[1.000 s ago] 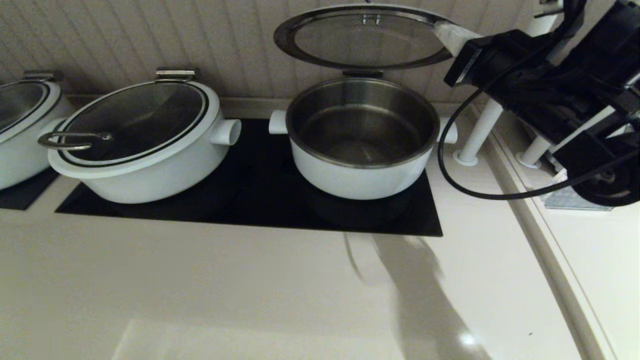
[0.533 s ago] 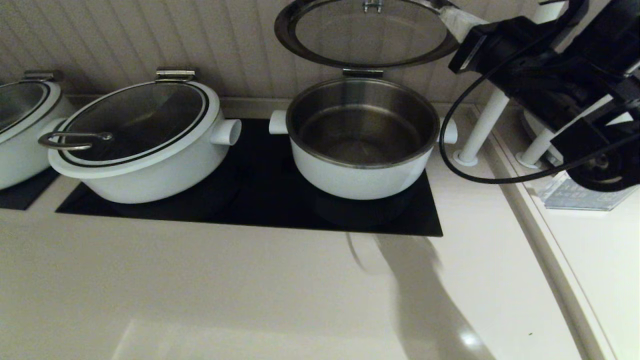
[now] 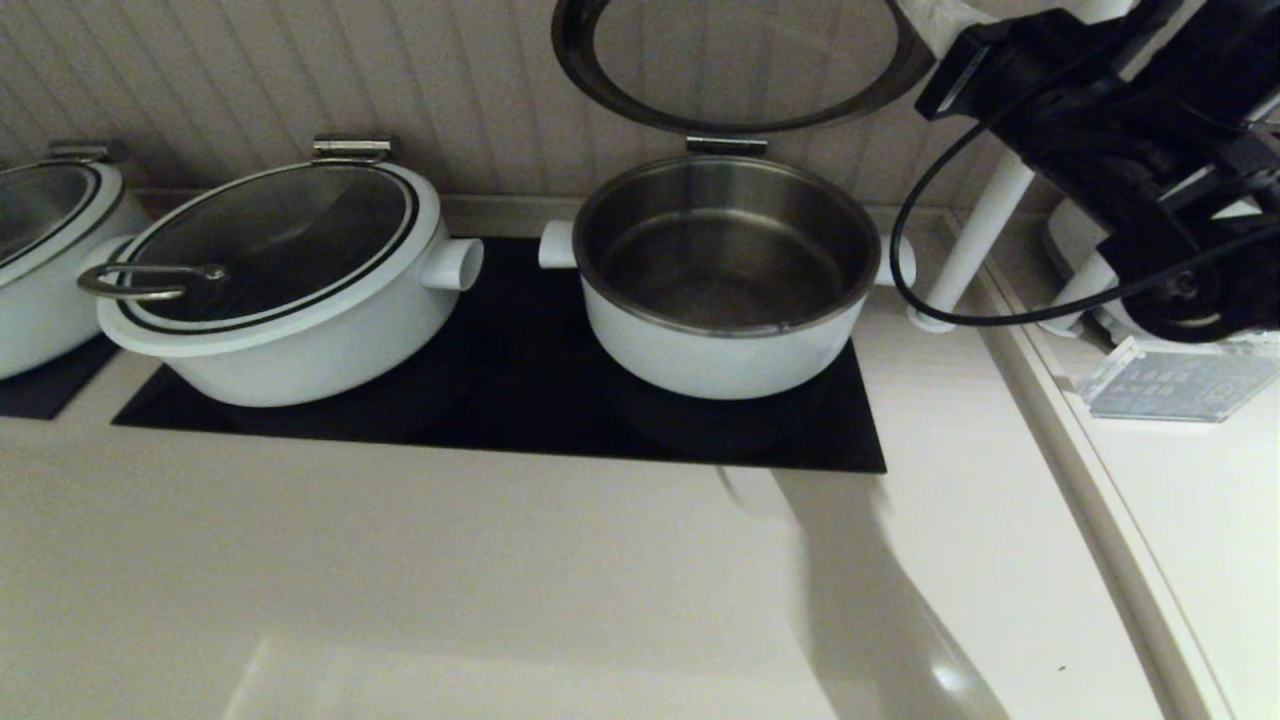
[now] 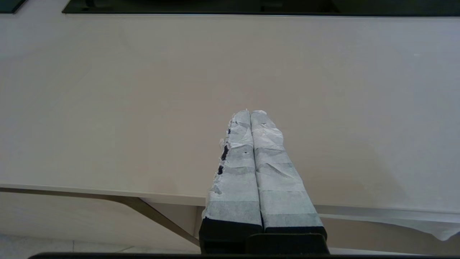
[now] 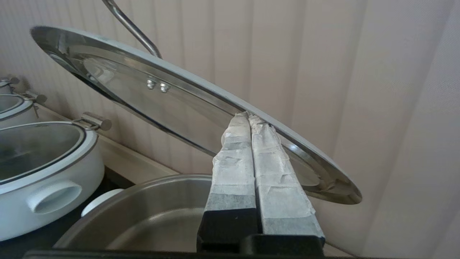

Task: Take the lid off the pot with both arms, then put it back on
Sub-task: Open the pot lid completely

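Note:
The pot (image 3: 720, 350) stands open on the black cooktop, its steel bowl empty. The lid (image 3: 740, 122) is tipped up above the pot's back edge, near a steel block at the pot's back rim, and its top runs out of the head view. My right gripper (image 3: 930, 12) is shut, with its taped fingertips pressed under the lid's right rim. The right wrist view shows the gripper (image 5: 248, 116) against the lid's rim (image 5: 161, 100), above the pot (image 5: 154, 212). My left gripper (image 4: 250, 112) is shut and empty over the bare counter, out of the head view.
A wider white pot (image 3: 280, 290) with a loop-handled lid stands left of the pot, and a third pot (image 3: 40, 260) at the far left. Two white posts (image 3: 960, 260) and a clear panel (image 3: 1170, 385) are at the right. The wall is close behind.
My right arm has risen and the lid has tipped further up; its handle bolts have left the head view. The pot has not moved.

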